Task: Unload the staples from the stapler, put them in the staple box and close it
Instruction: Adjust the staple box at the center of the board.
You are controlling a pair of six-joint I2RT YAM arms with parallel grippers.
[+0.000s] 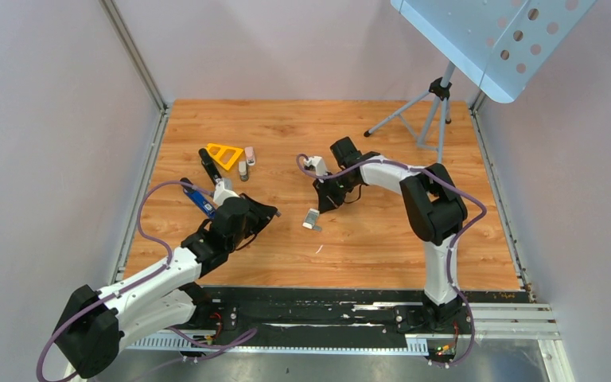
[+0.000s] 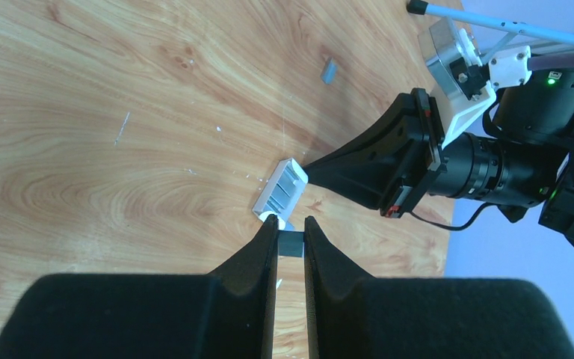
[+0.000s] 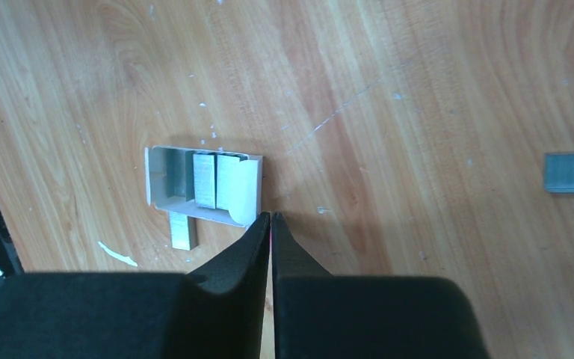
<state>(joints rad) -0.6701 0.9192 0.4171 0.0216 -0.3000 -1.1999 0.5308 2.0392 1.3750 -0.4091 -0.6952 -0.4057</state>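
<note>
You are partway through at best, as I read it. Close in, a small white staple box (image 3: 241,187) lies open on the counter (image 1: 382,239) with strips of staples inside. One loose staple strip (image 3: 183,230) lies flat on the wood right against the box's long side. A second strip (image 3: 572,171) lies well apart from the box. So some staples are out on the counter, but you cannot tell whether they came from the stapler or from the box. Farther out, well to the left of the box, lies a blue and black thing that I take for the stapler (image 1: 197,196). Neither gripper touches it, and it is too small to show whether its magazine is empty. Treat the unloading as unconfirmed.

Your left gripper (image 2: 290,224) sits near the box on its left and points at it, clenched down to a thin slit. A small grey piece (image 2: 290,245) shows in that slit. It looks like a bit of staple strip, but you cannot tell whether it is pinched or lies on the counter beyond. Your right gripper (image 3: 270,218), on the box's far side, is clenched with its tips meeting and nothing visible between them. The tips sit just beside one corner of the box, and you cannot tell whether they touch it.
</note>
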